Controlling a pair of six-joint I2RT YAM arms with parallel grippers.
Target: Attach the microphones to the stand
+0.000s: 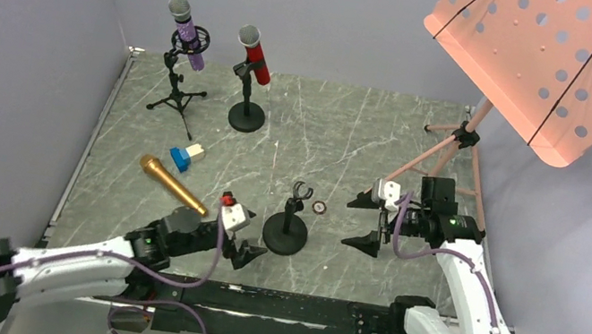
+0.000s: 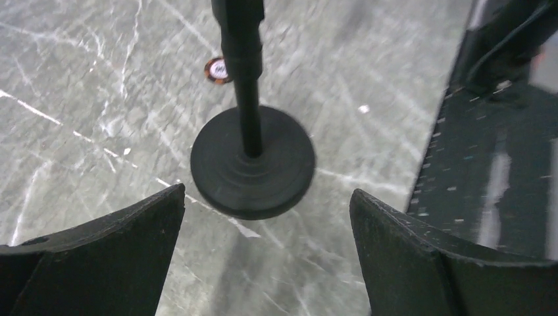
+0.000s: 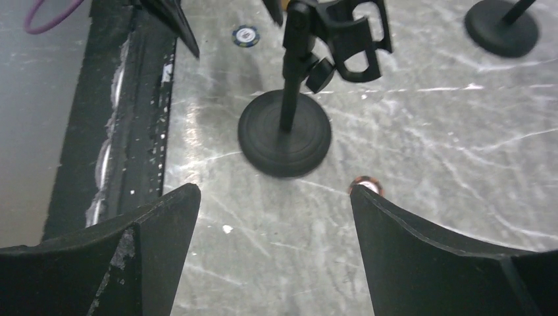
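Observation:
The purple glitter microphone (image 1: 186, 29) sits in a tripod stand (image 1: 178, 93) at the back left. The red microphone (image 1: 255, 56) sits in a round-base stand (image 1: 246, 115) beside it. The gold microphone (image 1: 171, 183) lies flat on the table, left of centre. An empty round-base stand (image 1: 286, 231) with a black clip (image 1: 300, 191) stands near the front; it also shows in the left wrist view (image 2: 253, 161) and the right wrist view (image 3: 284, 135). My left gripper (image 1: 247, 248) (image 2: 266, 193) is open and empty just left of that stand. My right gripper (image 1: 360, 221) (image 3: 273, 191) is open and empty to its right.
A pink perforated music stand (image 1: 554, 65) rises at the back right on a pink tripod (image 1: 459, 149). A blue and white block (image 1: 184, 156) lies near the gold microphone's head. A small orange ring (image 1: 320, 207) (image 3: 365, 184) lies by the empty stand. A blue chip (image 3: 245, 35) lies near the front rail.

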